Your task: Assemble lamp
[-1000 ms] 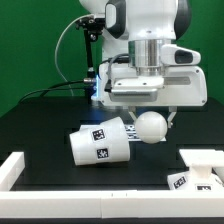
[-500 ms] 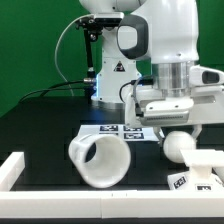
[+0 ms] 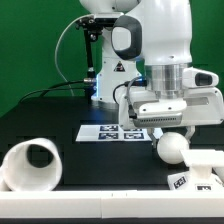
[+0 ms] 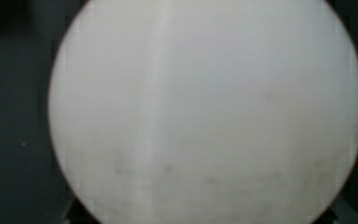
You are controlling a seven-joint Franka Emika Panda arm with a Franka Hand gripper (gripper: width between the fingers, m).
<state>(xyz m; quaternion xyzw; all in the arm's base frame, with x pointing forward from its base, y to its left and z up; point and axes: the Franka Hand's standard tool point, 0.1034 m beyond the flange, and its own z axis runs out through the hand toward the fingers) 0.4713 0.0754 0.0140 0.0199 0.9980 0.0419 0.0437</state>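
Bulb (image 3: 170,149) transfer, as judged: the bulb is gripped by the gripper (image 3: 171,134) above the worktop (image 3: 50,125), near the base (image 3: 200,178) at the near corner on the exterior view's right. The shade (image 3: 30,166) is seen tipped at the opposite near corner. Centring over the base is probably required next.

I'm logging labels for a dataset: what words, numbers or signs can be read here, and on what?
No words or numbers are readable.
Sticker on the robot arm: too blurred to read.
Marker board: square tags, patterns only.
Base: two such tags, no text.
Bulb, shade: nothing visible.
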